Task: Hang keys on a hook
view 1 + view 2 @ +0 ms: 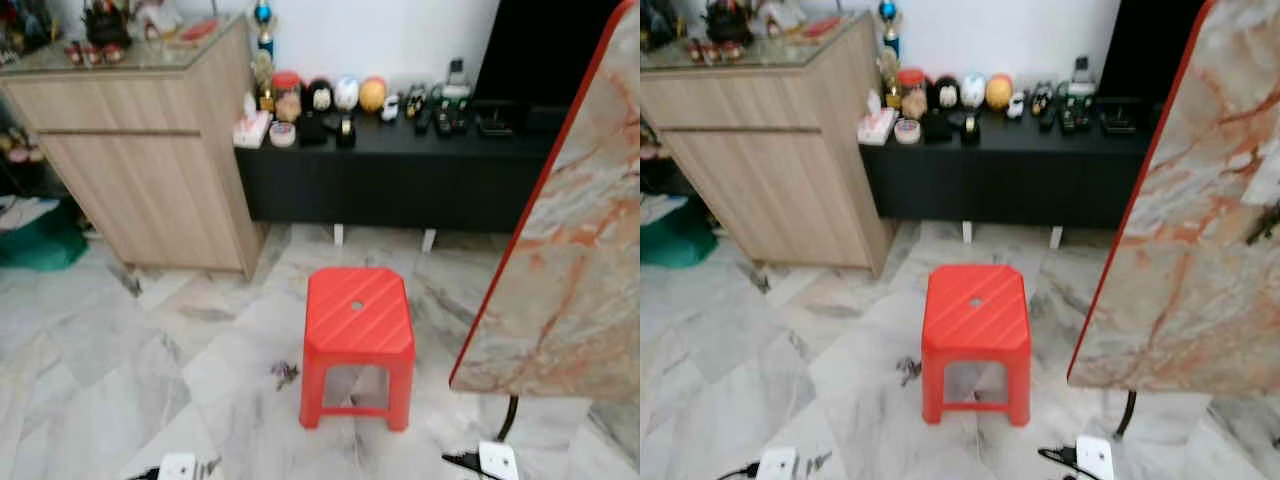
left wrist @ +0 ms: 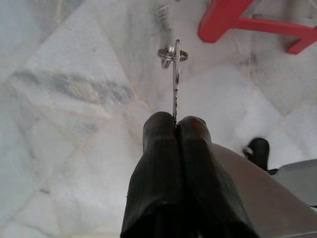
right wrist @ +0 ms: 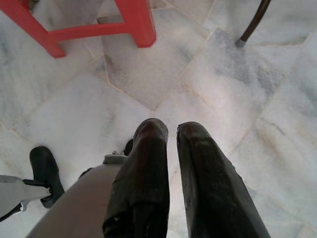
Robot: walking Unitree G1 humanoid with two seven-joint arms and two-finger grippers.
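Closest to our left wrist camera, our left gripper point(image 2: 176, 121) has its two black fingers pressed together on the blade of a key point(image 2: 175, 79), so the key stands out straight from the fingertips. At the far end of the key hangs a small metal ring point(image 2: 172, 53) with another small metal piece on it. Under the key we see the pale marble floor point(image 2: 74, 99) and, beyond it, one leg of the red plastic stool point(image 2: 223, 20).

Our right gripper point(image 3: 171, 136) hangs low over the same floor. Its fingers are a little apart, with a narrow gap between them, and they hold nothing. Near it we see the red legs of the stool and the thin dark leg point(image 3: 252, 22) of a table.

From our head camera, the stool point(image 1: 358, 320) stands on the floor in front of us. On our right a marble table top point(image 1: 570, 250) with a red edge comes into view. Behind the stool a low black cabinet point(image 1: 400, 170) stands against the white wall, with many small things on its top. Just beside it, on our left, stands a taller wooden cabinet point(image 1: 150, 170).
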